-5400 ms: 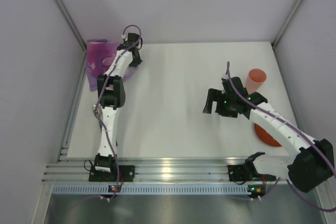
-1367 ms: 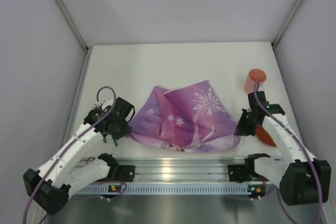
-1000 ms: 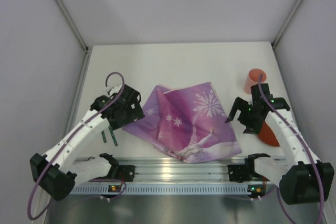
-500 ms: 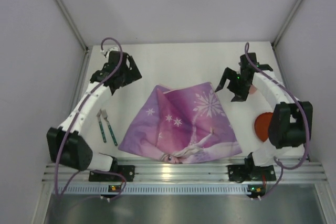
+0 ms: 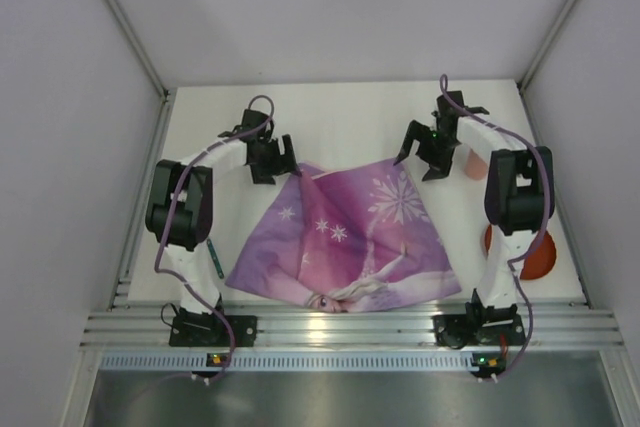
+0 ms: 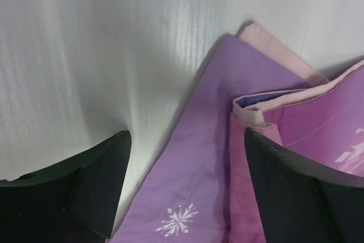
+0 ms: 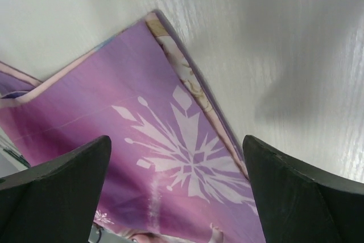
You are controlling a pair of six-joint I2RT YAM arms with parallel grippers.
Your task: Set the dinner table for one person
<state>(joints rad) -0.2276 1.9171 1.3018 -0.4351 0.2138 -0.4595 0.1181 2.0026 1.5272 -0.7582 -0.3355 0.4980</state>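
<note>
The dinner table (image 5: 350,112) is a matte white top. A purple snowflake placemat (image 5: 345,232) lies on it near the front rail, its far-left part folded over in a raised pink-edged flap (image 6: 267,106). My left gripper (image 5: 278,160) hovers low at that far-left corner. It is open, with one finger over bare table and the other over the cloth (image 6: 193,174). My right gripper (image 5: 422,160) is open over the placemat's far-right corner (image 7: 170,55) and holds nothing.
A salmon cup (image 5: 470,163) stands just right of the right gripper, mostly hidden by the arm. An orange plate (image 5: 537,257) lies at the front right behind the right arm. A teal cutlery handle (image 5: 217,262) shows beside the left arm. Grey walls enclose three sides.
The placemat was brought from the far-left corner to the front middle and spread. Both arms then reached out to its far corners, and the left jaws have opened wide.
</note>
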